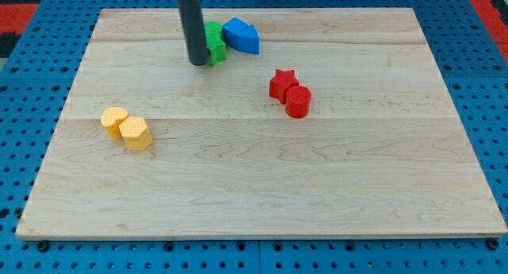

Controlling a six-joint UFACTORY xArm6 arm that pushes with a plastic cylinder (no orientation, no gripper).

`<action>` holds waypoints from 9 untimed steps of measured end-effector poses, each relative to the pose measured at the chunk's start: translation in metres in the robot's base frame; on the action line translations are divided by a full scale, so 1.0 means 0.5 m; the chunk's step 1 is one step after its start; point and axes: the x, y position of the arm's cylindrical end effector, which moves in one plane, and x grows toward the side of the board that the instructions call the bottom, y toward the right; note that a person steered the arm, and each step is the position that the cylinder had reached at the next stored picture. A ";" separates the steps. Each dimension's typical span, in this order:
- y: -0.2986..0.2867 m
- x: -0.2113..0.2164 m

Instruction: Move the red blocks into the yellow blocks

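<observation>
Evidently light, rigid and free to slide on the smooth wooden worktop [333, 187], the red star block [281, 83] and red cylinder block [298, 102] touch, well right of the yellow blocks [127, 128]; my tip [198, 63], a jawless tool beside the green block [214, 42], should push their right faces

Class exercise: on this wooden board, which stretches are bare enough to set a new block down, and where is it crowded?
Bare: the whole strip along the view's bottom, below the two yellow blocks and the red star with the red cylinder; also the gap between those pairs. Crowded: the view's top, where my tip touches the green block beside the blue block.
</observation>
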 end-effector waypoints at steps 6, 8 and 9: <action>0.468 0.323; 0.540 0.432; 0.437 0.419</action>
